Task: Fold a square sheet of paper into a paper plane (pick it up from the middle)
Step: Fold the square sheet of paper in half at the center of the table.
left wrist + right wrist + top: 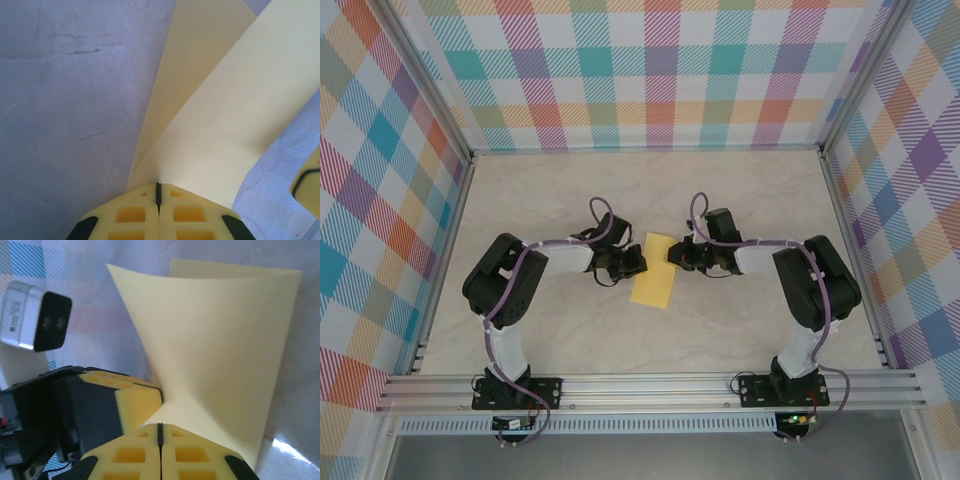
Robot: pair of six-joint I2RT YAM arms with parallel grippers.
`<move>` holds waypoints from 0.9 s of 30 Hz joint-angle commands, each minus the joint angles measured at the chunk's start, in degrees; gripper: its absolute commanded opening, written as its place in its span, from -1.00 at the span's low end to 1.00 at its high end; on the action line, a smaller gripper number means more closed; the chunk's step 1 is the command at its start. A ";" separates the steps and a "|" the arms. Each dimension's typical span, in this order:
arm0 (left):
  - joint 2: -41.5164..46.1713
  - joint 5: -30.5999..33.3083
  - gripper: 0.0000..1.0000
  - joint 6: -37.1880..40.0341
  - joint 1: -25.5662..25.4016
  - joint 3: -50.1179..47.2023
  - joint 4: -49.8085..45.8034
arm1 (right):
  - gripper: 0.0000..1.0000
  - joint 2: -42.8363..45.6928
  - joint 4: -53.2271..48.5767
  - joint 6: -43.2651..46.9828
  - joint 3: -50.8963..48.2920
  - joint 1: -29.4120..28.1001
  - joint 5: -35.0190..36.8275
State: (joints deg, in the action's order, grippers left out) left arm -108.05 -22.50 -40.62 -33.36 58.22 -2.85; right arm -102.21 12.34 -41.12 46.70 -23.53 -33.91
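Above the table, left gripper and right gripper are both clamping the square sheet of paper, which is seemingly bowing double between them.

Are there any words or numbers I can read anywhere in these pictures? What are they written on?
No text can be read.
Label on the side of the small grey camera box: tiny print, too blurred to read.
Sheet of paper: plain yellow, no writing.
Checked walls: coloured stripes, no words or numbers.
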 commanded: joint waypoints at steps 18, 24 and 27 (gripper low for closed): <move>-1.55 2.13 -1.00 1.61 -0.74 -2.58 -5.59 | -0.86 -1.21 -3.87 1.85 4.85 2.40 -1.78; -1.49 2.11 -1.00 1.60 -0.74 -2.54 -5.67 | -0.87 -4.70 -4.35 2.92 6.13 3.37 -2.99; -1.53 2.12 -1.00 1.60 -0.76 -2.47 -5.76 | -0.87 -5.79 -4.18 2.95 5.61 3.33 -1.88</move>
State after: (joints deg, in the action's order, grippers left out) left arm -107.98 -22.48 -40.38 -33.36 58.22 -2.87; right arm -106.15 9.32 -39.75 52.16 -20.16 -35.18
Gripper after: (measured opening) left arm 0.040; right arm 0.069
